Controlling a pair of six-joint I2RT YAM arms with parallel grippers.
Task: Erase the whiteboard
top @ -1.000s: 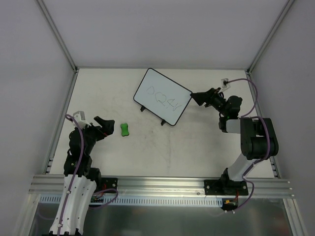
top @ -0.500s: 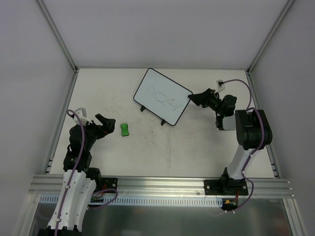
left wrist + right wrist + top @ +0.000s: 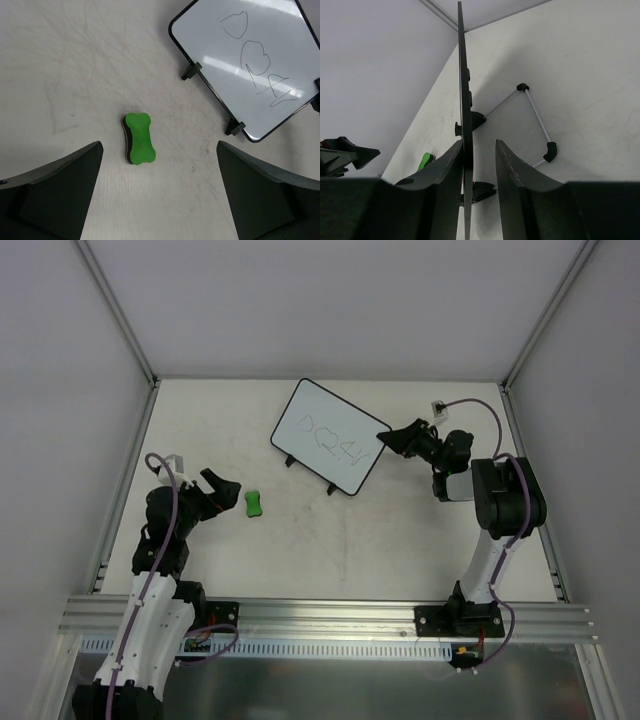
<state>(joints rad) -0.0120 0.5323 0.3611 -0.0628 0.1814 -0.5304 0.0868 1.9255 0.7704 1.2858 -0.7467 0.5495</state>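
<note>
The table (image 3: 300, 540) is off-white and scuffed with faint grey streaks. Pale walls (image 3: 60, 360) close it in at 9, 12 and 3 o'clock, with slanting metal posts (image 3: 115, 310) at the far corners. A ribbed aluminium rail (image 3: 330, 618) runs along the 6 o'clock edge.

At the table's 9 o'clock side the left arm rises from its base and folds forward. Its left gripper (image 3: 222, 492) points toward 3 o'clock with the jaws spread wide and nothing between them. A green eraser (image 3: 254, 503) lies flat on the table just at the gripper's 3 o'clock, apart from both fingers. In the left wrist view it sits between the two dark fingers (image 3: 55, 190), nearer the left one.

The whiteboard (image 3: 330, 435) stands toward 12 o'clock from the table's middle, turned askew with its two black feet (image 3: 191, 71) on the near long edge. Pen scribbles (image 3: 255, 60) mark its face.

The right arm bends up from its base at 5 o'clock and reaches toward 10 o'clock. The right gripper (image 3: 383, 440) is at the board's 3 o'clock corner. In the right wrist view the board shows edge-on between the fingers, and the jaws are narrow. The left finger (image 3: 451, 170) lies against the board's edge, and the other finger stands clear of it with a visible gap. A thin rod stand (image 3: 535, 112) lies on the table behind the board.
</note>
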